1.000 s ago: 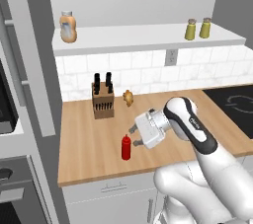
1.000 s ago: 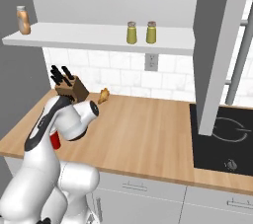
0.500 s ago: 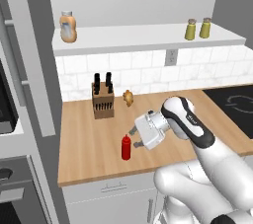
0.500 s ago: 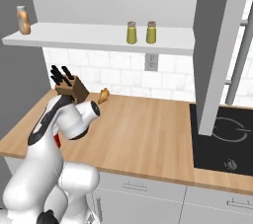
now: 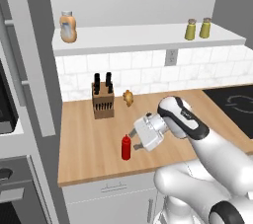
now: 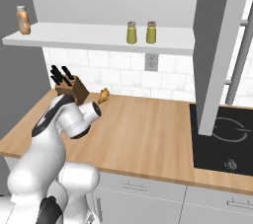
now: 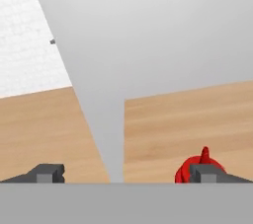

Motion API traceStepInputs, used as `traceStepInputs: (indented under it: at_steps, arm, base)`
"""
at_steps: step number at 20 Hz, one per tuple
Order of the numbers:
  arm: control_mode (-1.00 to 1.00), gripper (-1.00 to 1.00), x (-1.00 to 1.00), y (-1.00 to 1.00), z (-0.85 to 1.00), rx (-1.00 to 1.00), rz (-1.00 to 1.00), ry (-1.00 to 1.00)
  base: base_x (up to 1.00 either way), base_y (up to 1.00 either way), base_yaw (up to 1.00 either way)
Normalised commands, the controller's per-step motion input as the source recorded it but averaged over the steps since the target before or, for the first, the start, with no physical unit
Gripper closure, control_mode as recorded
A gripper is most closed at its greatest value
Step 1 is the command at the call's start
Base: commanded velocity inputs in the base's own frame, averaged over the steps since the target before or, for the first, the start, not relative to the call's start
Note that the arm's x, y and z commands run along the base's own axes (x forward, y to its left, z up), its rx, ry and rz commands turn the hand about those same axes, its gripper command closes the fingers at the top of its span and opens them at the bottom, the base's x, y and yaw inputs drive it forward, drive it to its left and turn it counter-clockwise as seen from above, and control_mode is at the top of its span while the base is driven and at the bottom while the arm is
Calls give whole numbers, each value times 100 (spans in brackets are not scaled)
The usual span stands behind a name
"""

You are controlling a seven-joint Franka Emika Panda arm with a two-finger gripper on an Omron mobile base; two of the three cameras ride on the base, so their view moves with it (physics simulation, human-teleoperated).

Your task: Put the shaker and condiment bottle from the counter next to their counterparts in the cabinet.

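— Any lettering to read on the things here?
— None. The condiment bottle (image 5: 126, 147) is plain red all over, with no label or brand.
— And on the shelf?
— The two shakers (image 5: 197, 28) at about 1 o'clock carry no print that can be made out, and the chubby orange bottle (image 5: 67, 26) at 11 o'clock shows only a pale band, too small to read.
— The hob?
— The cooktop (image 6: 222, 139) has faint white ring marks and tiny control symbols, but no legible numbers or words.
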Motion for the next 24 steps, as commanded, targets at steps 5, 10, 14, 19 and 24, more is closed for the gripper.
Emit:
traceStepInputs:
  at_steps: [5, 10, 14, 19, 24]
  arm:
    - [-100, -100, 0, 0, -43, 0, 0, 0]
    - [-100, -100, 7, 0, -25, 0, -4, -2]
    - [-100, -100, 0, 0, 0, 0, -11, -2]
    - [-100, -100, 0, 0, -2, 0, -19, -5]
    - [-100, -100, 5, 0, -10, 0, -21, -5]
  base:
    - [0, 0, 0]
    - [0, 0, 0]
    - [0, 0, 0]
    - [0, 0, 0]
    - [0, 0, 0]
